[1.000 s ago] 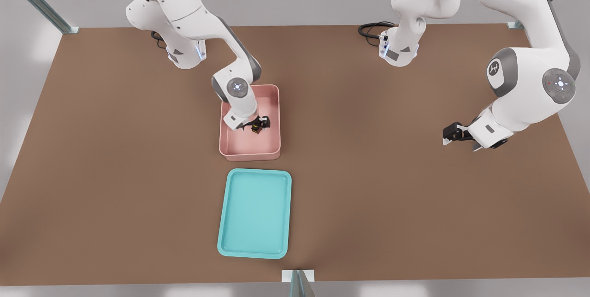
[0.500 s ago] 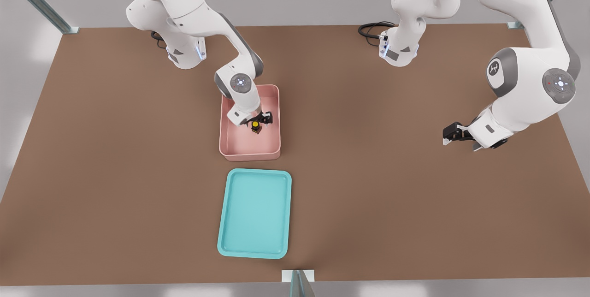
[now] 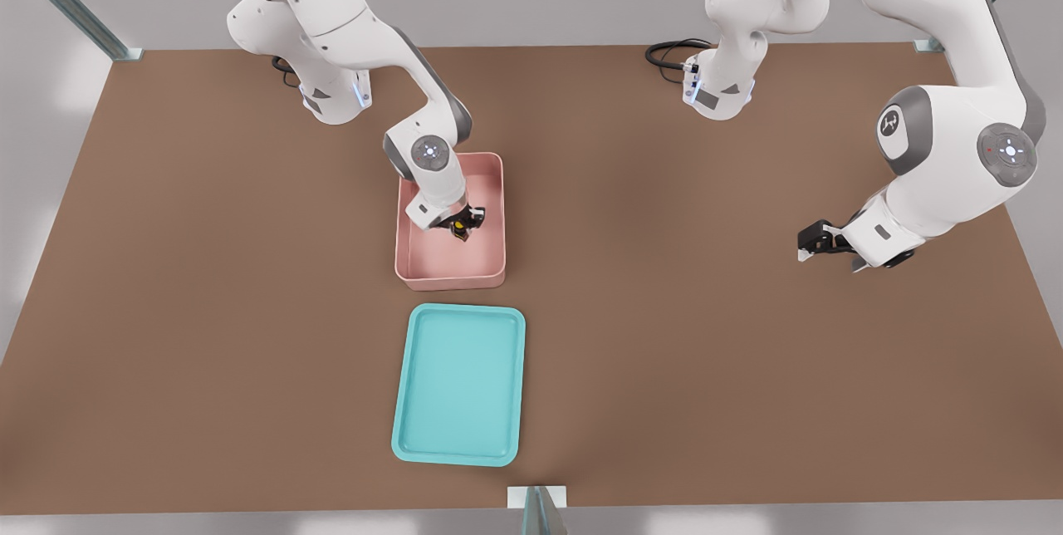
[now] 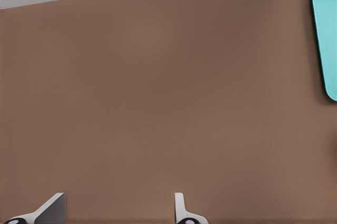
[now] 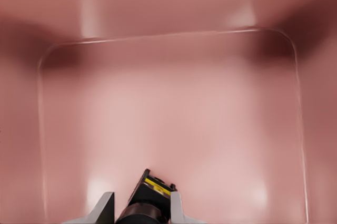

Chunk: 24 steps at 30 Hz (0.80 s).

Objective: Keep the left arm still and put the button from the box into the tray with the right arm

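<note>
Right arm: white, reaching from its base near the bench's far edge down into the box.
Hand: low inside the box, over the middle of its floor; its fingers are drawn in narrow against both sides of the button, holding it.
Button: between the fingers, inside the box, yellow cap showing from the front view; in the right wrist view its dark base and a yellow strip sit tight between the two pale fingertips. Whether it rests on the box floor or is raised off it cannot be told.
Box: pale pink bin with raised walls, on the bench toward the far half, on the front view's left of the bench's centre; its floor and rounded corners fill the right wrist view.
Tray: shallow turquoise tray, just beside the box on the near side, a strip of bench between them, its short end close to the near edge.
Bench: brown, flat surface carrying box and tray.
</note>
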Each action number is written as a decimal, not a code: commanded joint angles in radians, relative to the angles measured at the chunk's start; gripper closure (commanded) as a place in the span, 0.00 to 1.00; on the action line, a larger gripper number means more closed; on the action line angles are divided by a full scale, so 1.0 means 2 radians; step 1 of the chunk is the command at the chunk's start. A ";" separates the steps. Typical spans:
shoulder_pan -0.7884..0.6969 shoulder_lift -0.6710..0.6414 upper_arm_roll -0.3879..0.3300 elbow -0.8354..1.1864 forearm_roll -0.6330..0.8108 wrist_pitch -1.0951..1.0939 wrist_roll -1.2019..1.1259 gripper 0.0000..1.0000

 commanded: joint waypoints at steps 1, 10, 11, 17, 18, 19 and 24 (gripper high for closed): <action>-0.001 0.000 0.000 0.000 0.000 0.001 0.000 0.55; -0.001 -0.053 -0.004 0.034 0.000 -0.076 -0.007 0.60; -0.008 -0.054 -0.006 0.052 0.000 -0.097 -0.015 0.60; -0.044 -0.007 -0.008 0.232 0.004 -0.271 -0.074 0.60; -0.055 0.012 -0.013 0.274 0.003 -0.303 -0.083 0.60; -0.057 0.035 -0.014 0.312 0.004 -0.323 -0.100 0.60; -0.088 0.128 -0.017 0.465 0.001 -0.417 -0.171 0.60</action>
